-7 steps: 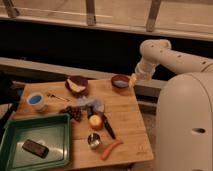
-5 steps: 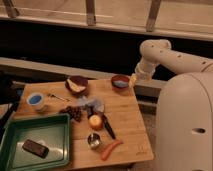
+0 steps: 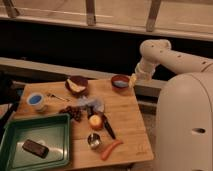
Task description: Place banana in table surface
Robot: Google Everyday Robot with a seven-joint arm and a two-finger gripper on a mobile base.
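While the claw (image 3: pixel 134 78) hangs at the two-o'clock corner of the light brown plank-wood counter (image 3: pixel 125 120), we see nothing to drop.
We judge it part open and empty, its own finger pale yellow, just beside the small round red bowl (image 3: pixel 120 80) and right at the counter's rim. No fruit is held that could fall off the edge or land in that bowl; we would shift toward eight o'clock first.

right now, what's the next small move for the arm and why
Probably shift the gripper inward and down toward the bare table surface. Its own pale yellow finger shows at its tip, at the table's far corner beside the small red bowl, so setting it down here might miss the wood.
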